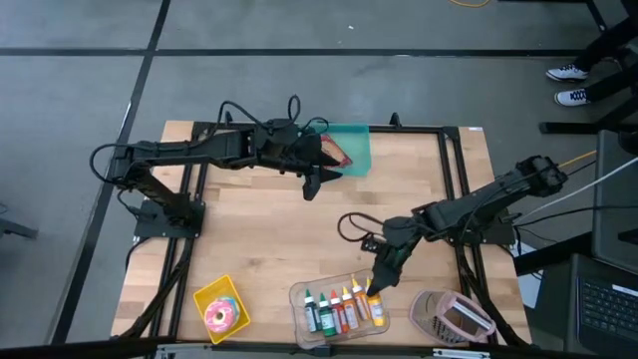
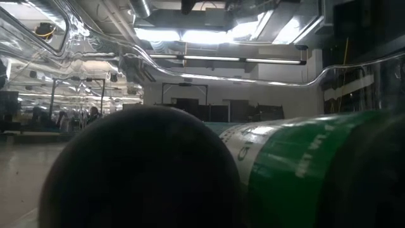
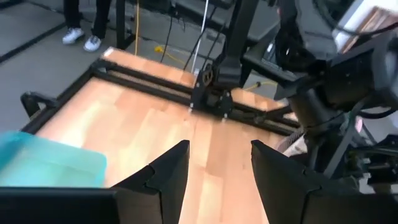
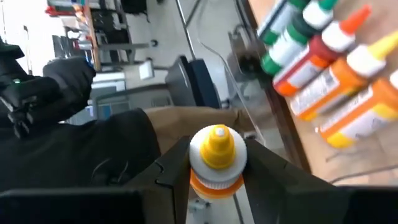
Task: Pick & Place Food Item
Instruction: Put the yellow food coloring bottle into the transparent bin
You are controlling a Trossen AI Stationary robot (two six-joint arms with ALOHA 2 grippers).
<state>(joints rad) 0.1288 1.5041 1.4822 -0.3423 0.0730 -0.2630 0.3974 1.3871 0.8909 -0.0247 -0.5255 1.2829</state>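
Gripping an orange bottle (image 4: 216,163) with a yellow cap by its neck, the right claw (image 1: 377,289) hangs at the edge of the clear bin (image 1: 299,297), where green, red and orange bottles (image 1: 342,310) lie side by side. Left of the bin on the wooden surface (image 1: 269,229) sits a yellow tray (image 1: 202,294) with a pink donut (image 1: 221,316). Far across from the bin, the left claw (image 1: 311,187) hovers beside a teal tray (image 1: 357,150), its fingers (image 3: 171,171) spread apart and holding nothing.
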